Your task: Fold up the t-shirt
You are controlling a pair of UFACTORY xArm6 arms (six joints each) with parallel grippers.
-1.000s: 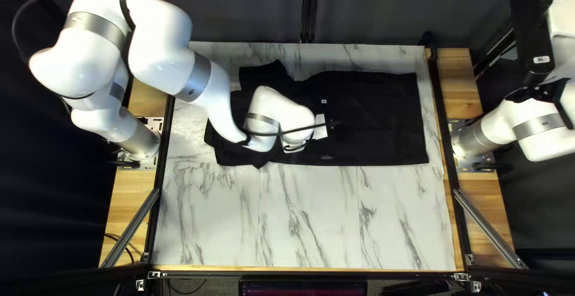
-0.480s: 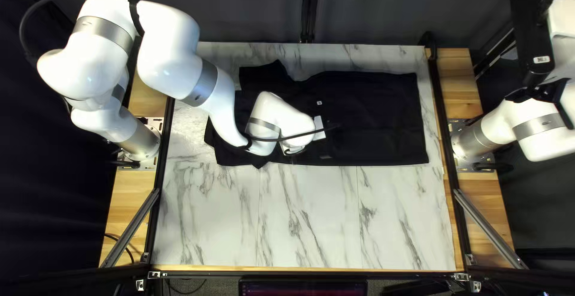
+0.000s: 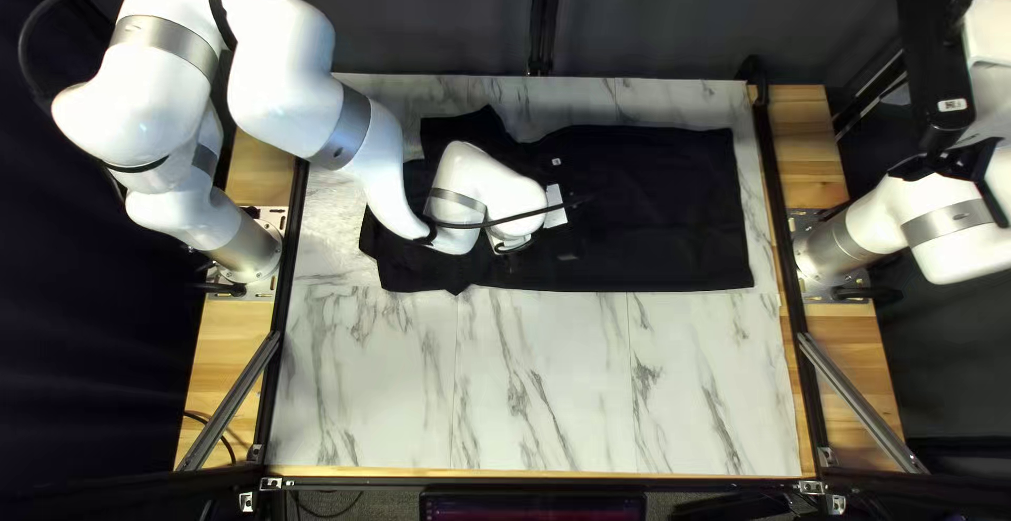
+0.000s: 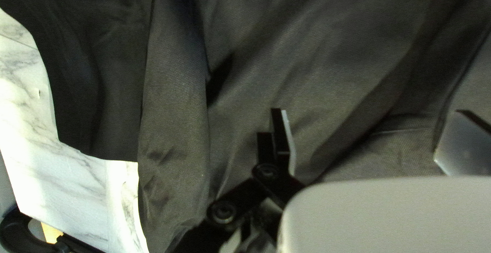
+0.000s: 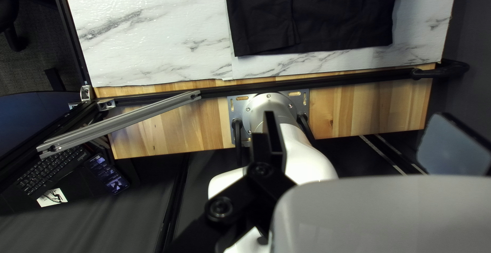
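Black t-shirt (image 3: 663, 210) lies on the marble-pattern tabletop (image 3: 542, 395), in its far half; long side runs left to right, uneven sleeve end at the left of the top left view, straighter end at the right; near half of that surface shows bare in front of the cloth; left arm (image 3: 300, 89) reaches across from the left edge, its wrist over the shirt and hiding part of it; left gripper (image 3: 571, 203) is released, fingers (image 4: 281, 135) spread wide, nothing pinched; its wrist view has dark cloth under and ahead of it, with loose creases and a raised ridge running alongside; can't tell if the fingertips touch the fabric; right arm (image 3: 948, 228) is off at the right edge, well apart from the shirt; right gripper (image 3: 935, 68) also released, fingers apart, holding nothing; its wrist view looks down on its own arm's base (image 5: 268, 104) and the wood strip (image 5: 365, 112), with the shirt's straighter end ahead, past the black rail (image 5: 353, 78); grey metal brace (image 5: 123, 120) and a keyboard (image 5: 51, 173) sit off to one side.
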